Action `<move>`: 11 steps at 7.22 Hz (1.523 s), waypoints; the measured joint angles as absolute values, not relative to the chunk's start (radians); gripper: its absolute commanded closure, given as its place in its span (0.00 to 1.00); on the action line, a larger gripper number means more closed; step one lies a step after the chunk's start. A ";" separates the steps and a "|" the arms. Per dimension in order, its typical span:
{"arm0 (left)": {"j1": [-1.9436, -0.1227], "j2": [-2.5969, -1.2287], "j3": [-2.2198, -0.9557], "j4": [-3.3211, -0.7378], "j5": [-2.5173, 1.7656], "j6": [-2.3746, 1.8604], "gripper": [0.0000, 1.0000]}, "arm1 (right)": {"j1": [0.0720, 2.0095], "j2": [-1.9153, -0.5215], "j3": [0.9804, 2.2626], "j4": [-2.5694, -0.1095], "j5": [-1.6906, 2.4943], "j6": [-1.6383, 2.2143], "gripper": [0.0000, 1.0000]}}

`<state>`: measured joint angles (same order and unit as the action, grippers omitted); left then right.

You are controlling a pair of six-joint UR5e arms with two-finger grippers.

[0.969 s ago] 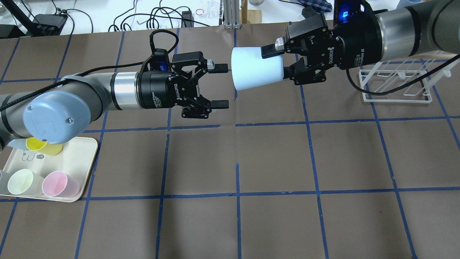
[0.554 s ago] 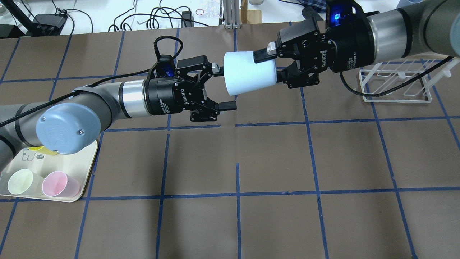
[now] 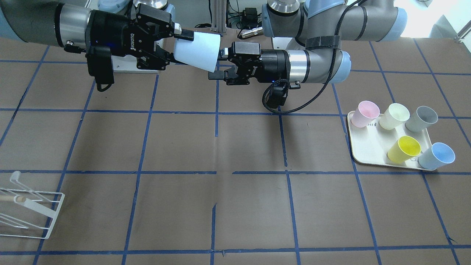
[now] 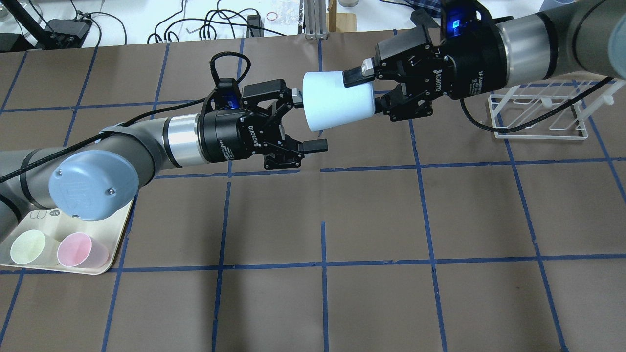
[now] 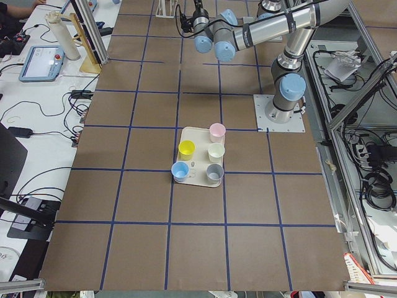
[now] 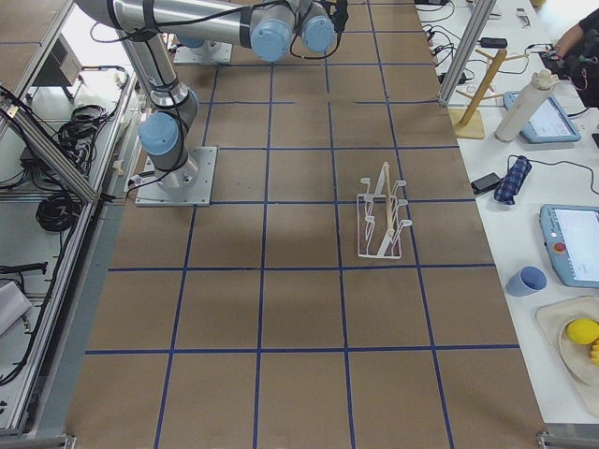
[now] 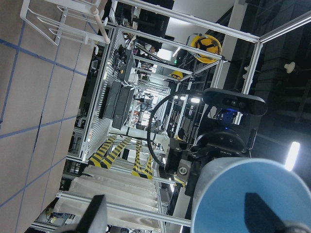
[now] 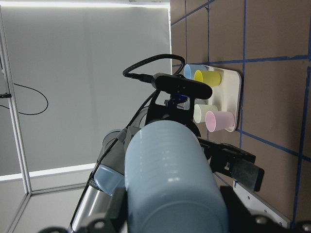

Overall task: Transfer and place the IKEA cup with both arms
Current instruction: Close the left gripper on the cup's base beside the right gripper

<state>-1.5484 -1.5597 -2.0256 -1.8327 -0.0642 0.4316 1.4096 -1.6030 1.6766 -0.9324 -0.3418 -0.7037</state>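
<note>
- In the overhead view the left arm's elbow cap (image 4: 93, 185) hides the far part of the tray (image 4: 120, 234); only a pale-green cup (image 4: 28, 247) and a pink cup (image 4: 76, 249) show on it.
- The left wrist view's bottom edge cuts off the IKEA cup (image 7: 250, 194); the left gripper (image 7: 177, 213) shows there only as blurred dark fingers.
- In both side views the cup is too small to pick out at the top edge.
- The front view's left edge cuts off the white wire rack (image 3: 56, 216).

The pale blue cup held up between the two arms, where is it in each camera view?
Front-facing: IKEA cup, top, left of centre.
Overhead: top centre.
Exterior left: too small to tell.
Exterior right: too small to tell.
Left wrist: lower right, open mouth showing.
Right wrist: bottom centre.
Landmark: white wire rack, lower left front-facing, upper right overhead.
</note>
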 measured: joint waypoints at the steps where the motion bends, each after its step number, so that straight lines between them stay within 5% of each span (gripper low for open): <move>1: -1.548 -1.560 -2.026 -1.832 -0.064 0.432 0.29 | 1.410 -1.603 1.677 -0.932 -0.341 -0.703 0.46; 4: -1.545 -1.563 -2.026 -1.829 -0.067 0.430 0.48 | 1.410 -1.603 1.677 -0.932 -0.341 -0.703 0.43; 7: -1.546 -1.555 -2.025 -1.825 -0.079 0.430 0.49 | 1.410 -1.602 1.677 -0.933 -0.341 -0.703 0.42; 9: -1.546 -1.549 -2.026 -1.825 -0.092 0.433 0.96 | 1.410 -1.602 1.677 -0.933 -0.341 -0.703 0.42; 11: -1.546 -1.547 -2.026 -1.825 -0.093 0.443 1.00 | 1.410 -1.601 1.677 -0.933 -0.340 -0.702 0.42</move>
